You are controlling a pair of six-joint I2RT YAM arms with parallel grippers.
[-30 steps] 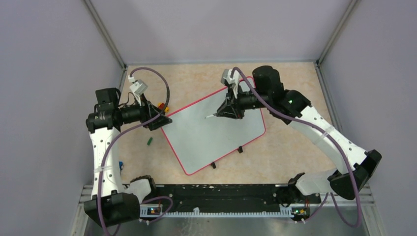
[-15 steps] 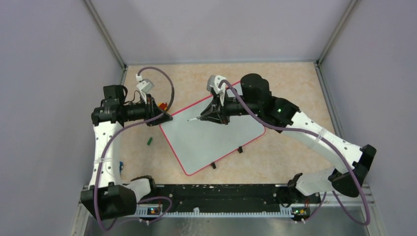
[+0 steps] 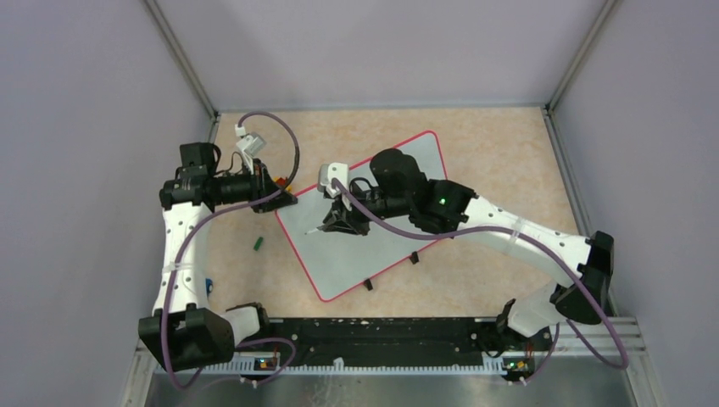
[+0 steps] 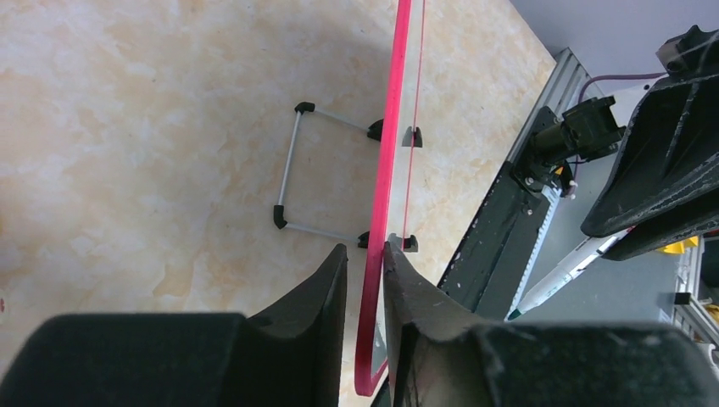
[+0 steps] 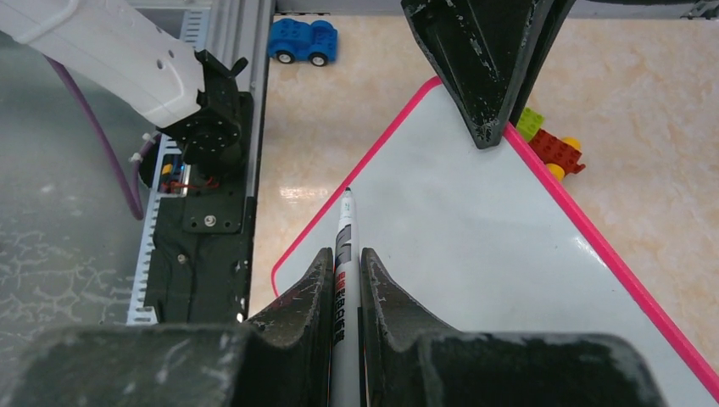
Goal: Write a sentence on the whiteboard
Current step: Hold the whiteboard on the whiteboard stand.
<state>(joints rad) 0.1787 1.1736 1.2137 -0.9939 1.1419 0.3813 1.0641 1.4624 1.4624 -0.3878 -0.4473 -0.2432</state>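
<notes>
Top external shows our left gripper (image 3: 284,202) closing on a corner of the red-rimmed white whiteboard (image 3: 360,254), our right arm stretched leftward, right gripper (image 3: 329,225) pinching a white marker (image 5: 343,246).

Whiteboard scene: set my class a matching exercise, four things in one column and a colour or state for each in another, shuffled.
Things
1. marker
2. whiteboard
3. toy car
4. bricks

Colour or state
a. blue
b. mostly red, with yellow and green
c. held in the right claw
d. rim between the left claw's fingers

Pairs: 1-c, 2-d, 3-a, 4-b
</notes>
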